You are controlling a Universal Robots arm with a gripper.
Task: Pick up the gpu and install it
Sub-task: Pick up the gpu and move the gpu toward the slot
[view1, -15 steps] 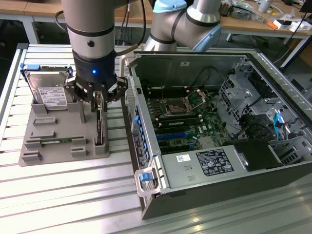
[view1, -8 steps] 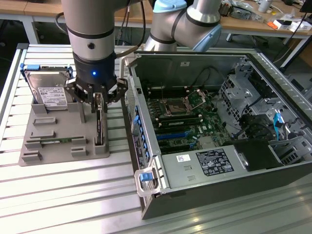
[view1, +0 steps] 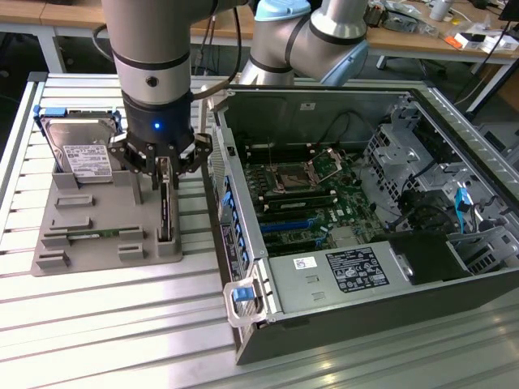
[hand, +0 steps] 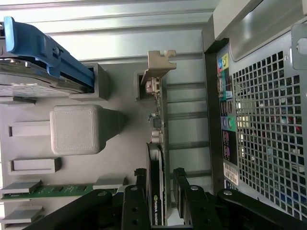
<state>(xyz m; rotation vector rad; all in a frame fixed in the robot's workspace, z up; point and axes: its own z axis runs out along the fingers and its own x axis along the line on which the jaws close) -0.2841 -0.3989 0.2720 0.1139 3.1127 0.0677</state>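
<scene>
Starting at the exterior view's left, the hard drive [view1: 81, 150] stands in the grey holder [view1: 61, 243] on the worktop [view1: 122, 324]. A memory stick [view1: 89, 236] lies in a slot nearer the holder's front. Next along, the gpu [view1: 165, 212] stands on edge in its own slot, on the side of the holder nearest the computer case [view1: 243, 243]. Its silver bracket [hand: 158, 64] is at the end of the card away from the fingers.

I judge the step in hand to be the pick, since the card is neither lifted nor installed. The end effector [view1: 162, 174] sits low over the card, partly open, with one finger [hand: 140, 184] on either side of it. It holds nothing. On my wrist camera I see a sliver of gap on each side, so I take it the pads are not touching the card, though the angle is steep.

As I see it, the grip calls for the fingers centred on the card and pressing on its flat faces. It then needs a straight pull clear of the slot walls.

At the exterior view's right, the case lies open on its side with the motherboard [view1: 300, 186] exposed.
</scene>
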